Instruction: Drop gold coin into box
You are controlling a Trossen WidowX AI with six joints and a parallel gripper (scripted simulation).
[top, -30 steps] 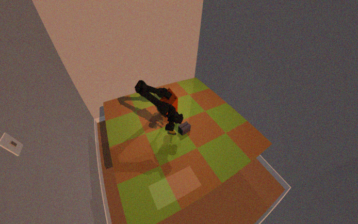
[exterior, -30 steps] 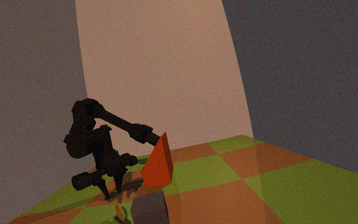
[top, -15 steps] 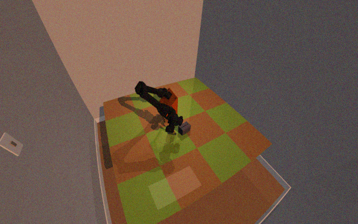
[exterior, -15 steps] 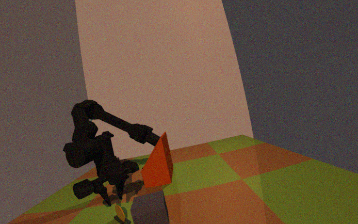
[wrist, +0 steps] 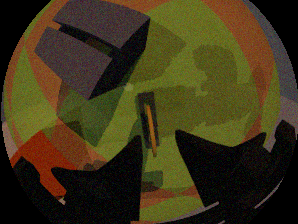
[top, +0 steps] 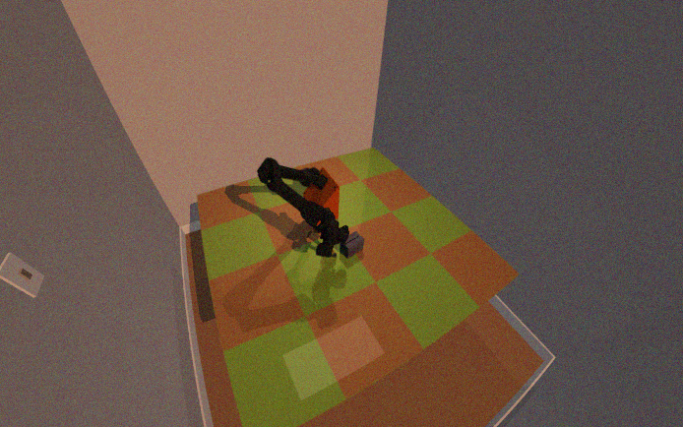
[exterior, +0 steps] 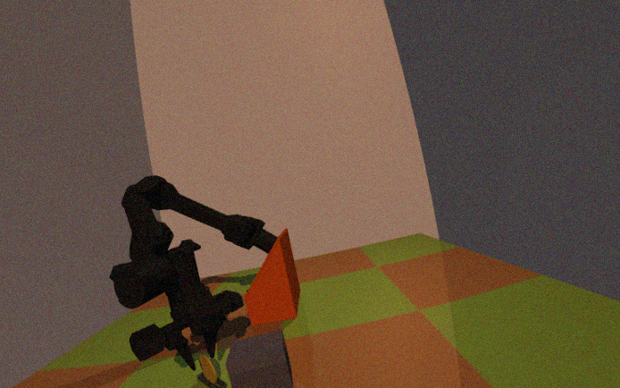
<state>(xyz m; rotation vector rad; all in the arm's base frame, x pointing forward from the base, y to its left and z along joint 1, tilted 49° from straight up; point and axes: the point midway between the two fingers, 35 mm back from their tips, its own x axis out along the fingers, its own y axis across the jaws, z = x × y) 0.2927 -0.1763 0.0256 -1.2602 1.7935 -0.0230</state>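
The gold coin [exterior: 207,368] [wrist: 151,125] stands on edge in the dark-green holder [exterior: 219,382] [wrist: 145,97]; the wrist view shows it nearly edge-on. My gripper [exterior: 202,362] [wrist: 158,136] is open and empty, pointing down just above the coin. In the wrist view the coin's near end shows between the two fingertips, closer to the left one. The closed grey box [top: 353,244] [exterior: 258,358] [wrist: 72,62] stands close beside the holder, upper left in the wrist view, its lid slot running slantwise to the coin. In the top view the arm hides the coin and holder.
An orange-red wedge-like block [top: 332,200] [exterior: 273,292] [wrist: 39,156] stands behind the grey box, near the arm's base and below its links. It shows at the lower left of the wrist view. The table has a green and orange checkered top [top: 428,296] [exterior: 356,352].
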